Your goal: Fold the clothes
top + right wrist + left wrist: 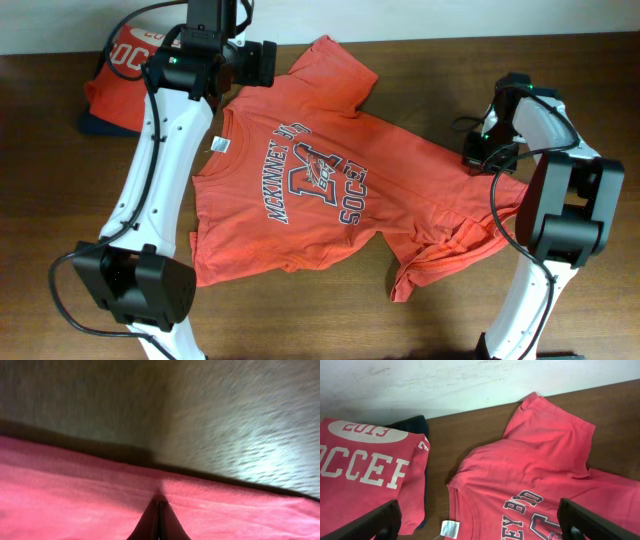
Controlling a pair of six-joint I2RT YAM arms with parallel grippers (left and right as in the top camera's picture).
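An orange-red T-shirt (300,200) with navy-and-white "SOCCER" lettering lies spread face up on the brown table, collar to the left, its lower right part rumpled. It also shows in the left wrist view (540,475), with its white neck tag (450,528). My left gripper (255,62) (477,510) is open and empty, hovering above the collar and upper sleeve. My right gripper (480,155) (160,502) is shut on the shirt's right edge (75,490), low on the table. A second shirt (125,60) (360,475) with white "SOCCER" lettering lies folded at the far left.
A dark navy cloth (100,125) (415,425) lies under the folded shirt. A pale wall (470,380) runs along the table's far edge. Bare table wood (420,90) shows beyond the shirt.
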